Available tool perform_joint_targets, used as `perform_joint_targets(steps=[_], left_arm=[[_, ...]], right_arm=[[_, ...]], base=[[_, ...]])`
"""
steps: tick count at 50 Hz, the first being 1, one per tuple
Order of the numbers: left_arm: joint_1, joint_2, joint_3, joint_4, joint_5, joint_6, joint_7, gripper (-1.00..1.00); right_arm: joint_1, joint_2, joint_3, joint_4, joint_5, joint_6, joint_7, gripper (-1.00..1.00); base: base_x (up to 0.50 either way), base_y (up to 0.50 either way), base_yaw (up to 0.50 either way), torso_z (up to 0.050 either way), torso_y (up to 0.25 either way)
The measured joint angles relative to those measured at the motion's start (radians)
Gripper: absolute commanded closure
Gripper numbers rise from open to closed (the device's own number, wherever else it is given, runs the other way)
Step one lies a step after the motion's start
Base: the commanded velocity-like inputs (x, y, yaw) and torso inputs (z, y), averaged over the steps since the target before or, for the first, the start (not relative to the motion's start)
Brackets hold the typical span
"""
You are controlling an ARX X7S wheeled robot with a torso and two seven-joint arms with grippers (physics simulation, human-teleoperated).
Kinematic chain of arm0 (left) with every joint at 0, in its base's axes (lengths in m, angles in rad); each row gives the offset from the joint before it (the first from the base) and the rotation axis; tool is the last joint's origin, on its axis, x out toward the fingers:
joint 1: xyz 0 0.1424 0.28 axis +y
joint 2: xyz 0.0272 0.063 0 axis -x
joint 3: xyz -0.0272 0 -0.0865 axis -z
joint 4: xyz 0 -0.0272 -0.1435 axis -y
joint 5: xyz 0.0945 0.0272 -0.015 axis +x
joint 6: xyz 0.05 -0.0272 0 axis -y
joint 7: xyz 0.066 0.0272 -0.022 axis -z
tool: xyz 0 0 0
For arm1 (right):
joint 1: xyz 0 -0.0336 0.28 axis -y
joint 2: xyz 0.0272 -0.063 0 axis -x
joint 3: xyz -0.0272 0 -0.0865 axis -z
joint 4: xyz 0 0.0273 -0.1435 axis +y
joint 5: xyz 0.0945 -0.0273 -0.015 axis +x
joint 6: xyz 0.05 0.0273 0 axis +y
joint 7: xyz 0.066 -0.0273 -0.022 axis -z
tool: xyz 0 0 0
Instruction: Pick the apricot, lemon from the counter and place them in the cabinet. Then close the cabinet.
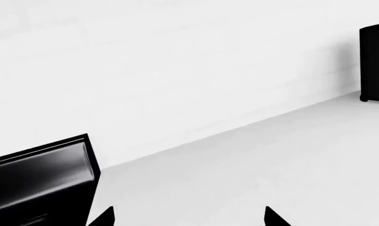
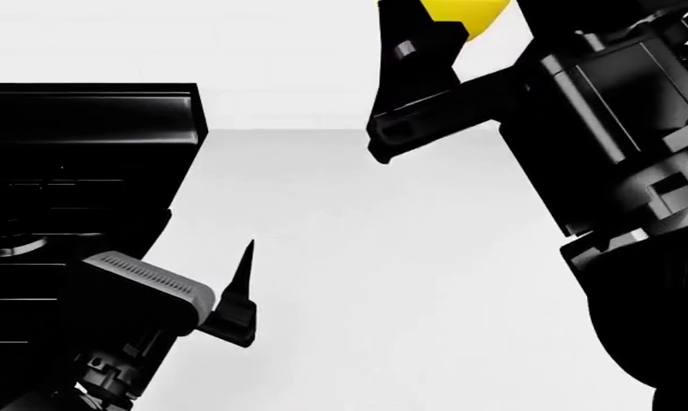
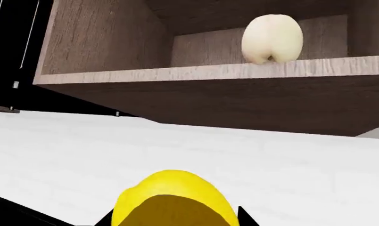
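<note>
My right gripper (image 3: 176,217) is shut on the bright yellow lemon (image 3: 174,195), raised high; in the head view the lemon (image 2: 467,15) shows at the top edge between the right gripper's (image 2: 435,51) black fingers. The pale cream apricot (image 3: 272,38) rests on the front of the open wooden cabinet's shelf (image 3: 240,71), above and ahead of the lemon. My left gripper (image 1: 188,217) is open and empty, low over the white counter (image 1: 271,160); it also shows in the head view (image 2: 235,295).
The black stove top (image 2: 81,171) lies at the left beside my left arm. A black object (image 1: 377,63) stands on the counter by the white wall. The cabinet's brown underside (image 3: 252,106) hangs over the white wall.
</note>
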Motion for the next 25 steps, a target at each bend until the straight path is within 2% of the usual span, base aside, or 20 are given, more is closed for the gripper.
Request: perform_joint_targets(steps=[25], left_arm=[[-0.001,-0.004,-0.006,-0.002,-0.009,0.006,-0.001,-1.00]], right_arm=[[0.216,-0.120,-0.103,0.095,-0.091,0.000,-0.005,1.00]], base=[[0.00,0.00,0.00,0.000,0.000]])
